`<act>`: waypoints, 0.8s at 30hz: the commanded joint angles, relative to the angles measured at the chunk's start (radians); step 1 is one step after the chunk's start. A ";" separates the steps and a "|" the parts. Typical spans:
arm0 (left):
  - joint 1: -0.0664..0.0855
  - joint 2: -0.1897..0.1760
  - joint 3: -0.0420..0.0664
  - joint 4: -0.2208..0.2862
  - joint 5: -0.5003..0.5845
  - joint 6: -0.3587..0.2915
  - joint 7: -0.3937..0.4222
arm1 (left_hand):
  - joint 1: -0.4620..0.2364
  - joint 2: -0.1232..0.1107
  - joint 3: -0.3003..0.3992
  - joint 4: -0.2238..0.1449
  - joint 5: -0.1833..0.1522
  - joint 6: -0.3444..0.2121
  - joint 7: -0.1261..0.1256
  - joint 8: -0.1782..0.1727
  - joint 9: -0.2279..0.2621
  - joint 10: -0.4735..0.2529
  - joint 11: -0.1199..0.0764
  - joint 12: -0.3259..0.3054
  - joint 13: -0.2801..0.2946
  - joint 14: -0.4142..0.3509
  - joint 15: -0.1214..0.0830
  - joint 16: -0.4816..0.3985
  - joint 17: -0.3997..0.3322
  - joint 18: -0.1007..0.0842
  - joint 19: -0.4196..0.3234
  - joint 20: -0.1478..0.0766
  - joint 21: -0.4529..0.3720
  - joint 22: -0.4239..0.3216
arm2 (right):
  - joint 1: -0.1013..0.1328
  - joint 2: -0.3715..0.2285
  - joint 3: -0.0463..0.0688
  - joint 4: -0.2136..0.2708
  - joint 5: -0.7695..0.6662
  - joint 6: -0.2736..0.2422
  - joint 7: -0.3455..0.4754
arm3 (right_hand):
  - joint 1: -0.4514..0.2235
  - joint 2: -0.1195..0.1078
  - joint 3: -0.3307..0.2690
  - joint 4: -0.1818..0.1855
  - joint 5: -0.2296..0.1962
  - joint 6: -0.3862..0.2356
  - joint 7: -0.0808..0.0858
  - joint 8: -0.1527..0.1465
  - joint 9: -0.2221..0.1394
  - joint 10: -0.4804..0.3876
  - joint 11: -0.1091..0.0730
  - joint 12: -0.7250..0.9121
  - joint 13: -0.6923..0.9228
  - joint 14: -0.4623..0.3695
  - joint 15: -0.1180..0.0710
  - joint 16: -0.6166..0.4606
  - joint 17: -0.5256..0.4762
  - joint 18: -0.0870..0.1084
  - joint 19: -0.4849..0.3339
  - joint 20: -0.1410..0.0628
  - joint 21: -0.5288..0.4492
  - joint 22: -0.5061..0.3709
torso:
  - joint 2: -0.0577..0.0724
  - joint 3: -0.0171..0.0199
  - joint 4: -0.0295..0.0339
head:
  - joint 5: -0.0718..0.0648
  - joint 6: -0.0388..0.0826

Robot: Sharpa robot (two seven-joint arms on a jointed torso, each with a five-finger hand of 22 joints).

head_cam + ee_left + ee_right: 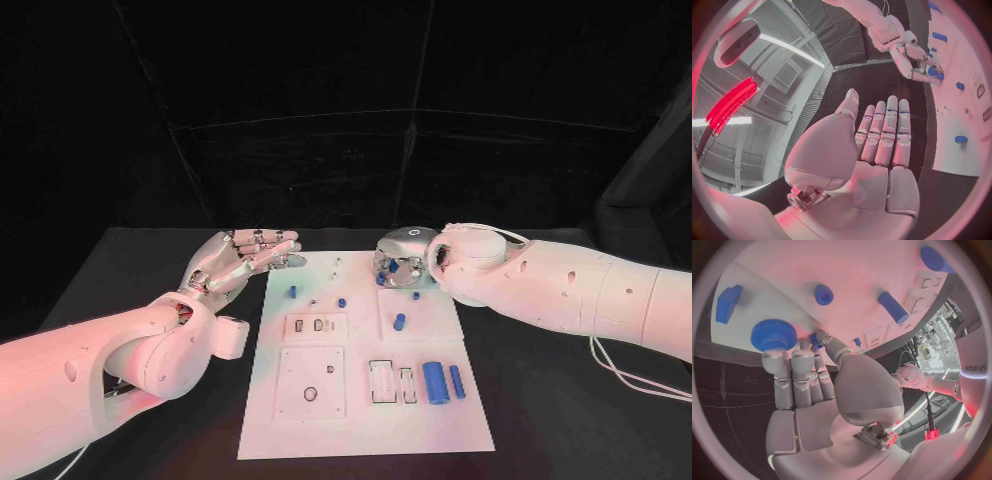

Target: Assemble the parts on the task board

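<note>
Black cloth covered the table (130, 270) in front of you, and the white task board (361, 420) lay in its middle. Your left hand (245, 255) hung just off the board's far left corner, palm turned sideways, fingers straight and side by side, holding nothing; your left wrist camera showed the same flat, released hand (879, 145) over the dark table beside the board's edge. Your right hand (408, 258) was down over the far middle of the board. From the right wrist camera, its fingers (795, 372) reached to a blue gear (773, 335) on the board, and the thumb and a fingertip seemed to pinch a small blue part (816, 341), though you could not tell for certain how firmly it was held. Two blue cylinders (444, 381) lay side by side near the board's right edge, closer to you.
</note>
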 commanded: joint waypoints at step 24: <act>0.001 -0.001 0.001 -0.004 -0.006 0.028 -0.015 | -0.006 0.012 0.001 -0.013 0.004 -0.001 0.007 -0.012 -0.002 -0.001 0.009 -0.016 -0.002 0.000 0.006 -0.011 -0.002 0.005 0.003 0.004 -0.009 -0.006 | 0.002 0.006 0.001 0.011 0.021 -0.129 0.019 | -0.040 0.003 0.116 0.072 -0.047 0.088 -0.018 0.015 0.010 0.092 -0.020 0.005 0.003 0.008 -0.005 0.097 0.074 -0.026 0.034 -0.015 0.065 0.085 | 0.016 0.0021 -0.0028 | 0.007 0.004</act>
